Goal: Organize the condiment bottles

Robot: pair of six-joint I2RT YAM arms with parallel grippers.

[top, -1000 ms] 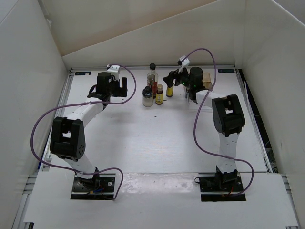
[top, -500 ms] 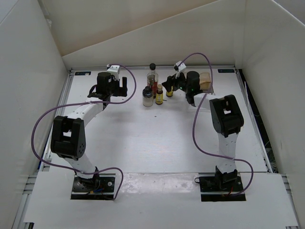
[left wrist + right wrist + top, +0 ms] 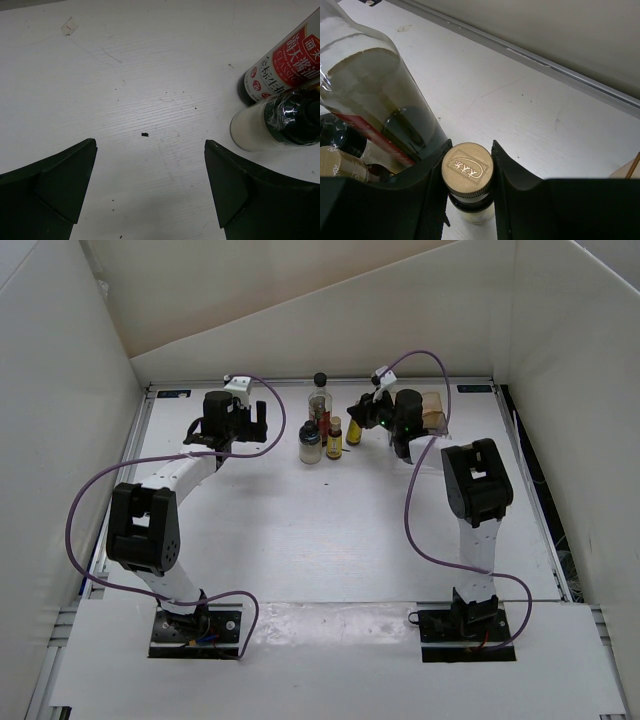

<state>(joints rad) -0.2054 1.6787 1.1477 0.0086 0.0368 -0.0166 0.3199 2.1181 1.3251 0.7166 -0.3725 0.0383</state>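
The left arm (image 3: 165, 490) rises from its base, folds at the elbow and stretches forward and rightward; the left hand (image 3: 150, 145) points rightward and partly down with its fingers (image 3: 55, 185) spread wide — nothing between them. The right arm (image 3: 475, 500) stands nearly upright, its wrist turned to the left — there the right hand (image 3: 468, 155) is closed on the neck of a small gold-capped bottle (image 3: 468, 166), a finger on either side.

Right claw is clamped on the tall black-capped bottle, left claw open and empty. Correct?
Not quite. The right claw is clamped on the small gold-capped bottle, not the tall black-capped bottle, which stands beside it. The right wrist view shows the gold cap between the fingers. The left claw is open and empty, as stated.
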